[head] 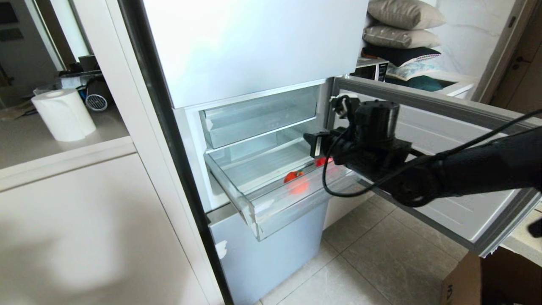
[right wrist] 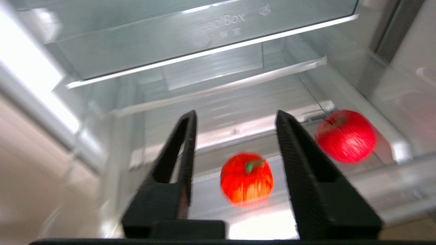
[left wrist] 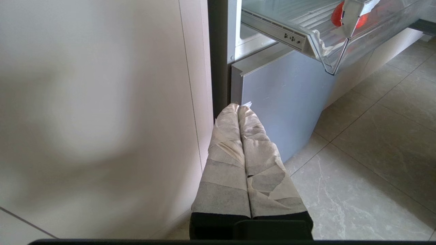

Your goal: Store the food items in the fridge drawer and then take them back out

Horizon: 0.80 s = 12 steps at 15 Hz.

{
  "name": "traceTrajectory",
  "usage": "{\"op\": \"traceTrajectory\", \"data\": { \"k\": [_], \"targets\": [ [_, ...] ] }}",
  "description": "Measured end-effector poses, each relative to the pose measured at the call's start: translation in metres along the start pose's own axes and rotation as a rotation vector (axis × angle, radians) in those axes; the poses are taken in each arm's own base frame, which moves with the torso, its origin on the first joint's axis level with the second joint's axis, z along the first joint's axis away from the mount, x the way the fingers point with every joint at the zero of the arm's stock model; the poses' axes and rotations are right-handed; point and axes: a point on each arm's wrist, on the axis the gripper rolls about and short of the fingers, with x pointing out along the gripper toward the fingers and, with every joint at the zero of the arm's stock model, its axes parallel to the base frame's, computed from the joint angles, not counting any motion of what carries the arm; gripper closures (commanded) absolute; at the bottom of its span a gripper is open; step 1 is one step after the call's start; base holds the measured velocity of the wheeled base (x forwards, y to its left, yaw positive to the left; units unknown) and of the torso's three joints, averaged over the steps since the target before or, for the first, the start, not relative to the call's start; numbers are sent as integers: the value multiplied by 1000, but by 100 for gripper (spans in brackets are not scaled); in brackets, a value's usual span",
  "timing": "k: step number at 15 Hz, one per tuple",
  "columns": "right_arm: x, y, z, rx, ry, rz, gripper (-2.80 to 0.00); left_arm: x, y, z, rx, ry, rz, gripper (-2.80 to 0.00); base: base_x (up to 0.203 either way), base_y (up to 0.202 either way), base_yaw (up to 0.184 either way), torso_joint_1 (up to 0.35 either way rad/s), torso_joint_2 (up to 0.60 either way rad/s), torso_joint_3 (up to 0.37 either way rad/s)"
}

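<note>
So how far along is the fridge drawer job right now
Storing looks done: the glossy red fruit and the orange-red fruit both lie in the pulled-out clear plastic drawer. In hand: the right pincer hangs open above the orange-red one, holding nothing. Left: closing the drawer and door. The left pincer sits shut, low beside the fridge.

The fridge drawer (head: 271,186), a clear plastic unit with a ribbed floor, stands pulled out of the open fridge (head: 254,46) below a second clear drawer (head: 258,116) that sits pushed in. An orange-red fruit (head: 295,178) lies near the drawer's front wall, and a red fruit (head: 322,161) shows partly behind the right gripper (head: 315,144), which hangs over the drawer's right end on the black right arm (head: 465,169) reaching in across the open fridge door (head: 449,123). A paper towel roll (head: 63,114) stands on the counter (head: 25,144) to the left, and stacked cushions (head: 402,25) lie behind the door.
</note>
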Motion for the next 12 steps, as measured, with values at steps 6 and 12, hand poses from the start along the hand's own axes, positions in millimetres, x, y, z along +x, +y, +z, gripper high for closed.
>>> {"op": "traceTrajectory", "data": {
  "k": [6,12],
  "targets": [
    [-165,-15,8,-87,64,-53,0,0,0,0,0,0,0,0,0,0,0,0,0,0],
    [-308,-65,-24,-100,-25,-429,0,0,0,0,0,0,0,0,0,0,0,0,0,0]
  ]
}}
